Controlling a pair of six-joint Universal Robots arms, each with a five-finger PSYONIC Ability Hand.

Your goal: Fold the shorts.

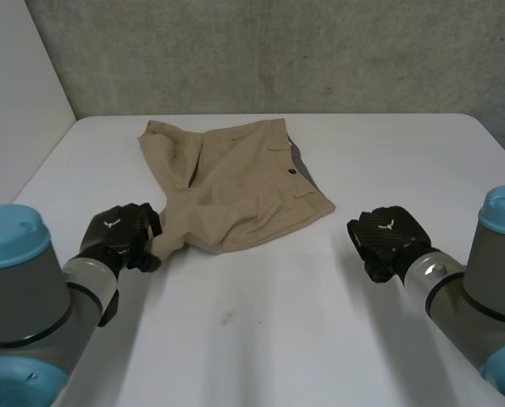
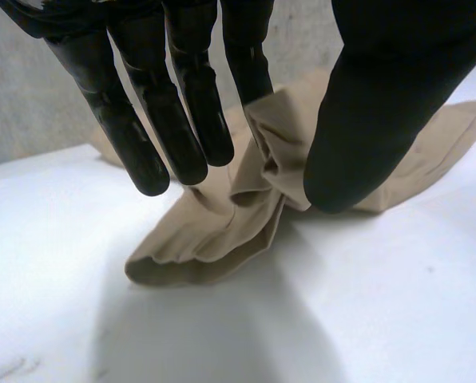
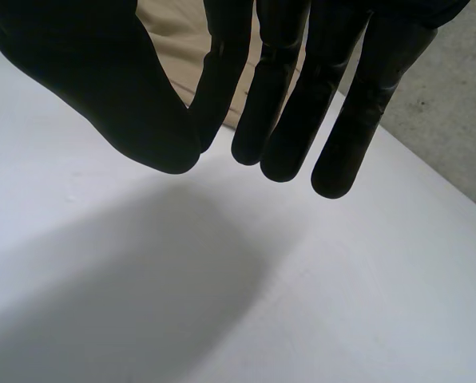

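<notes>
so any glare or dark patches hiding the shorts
Head view: shorts evenly lit, no glare. Left wrist view: the left hand shows glints on its fingers; the fold it pinches is shaded inside. Right wrist view: the right hand, dark, covers most of the shorts.

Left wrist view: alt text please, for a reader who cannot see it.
The left hand pinches a bunched edge of the tan shorts between its thumb and one finger, the other fingers hanging straight beside it. The cloth trails down onto the white table.

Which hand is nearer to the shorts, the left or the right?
Left. The left hand pinches a corner of the shorts; the right hand hovers over the table, apart.
</notes>
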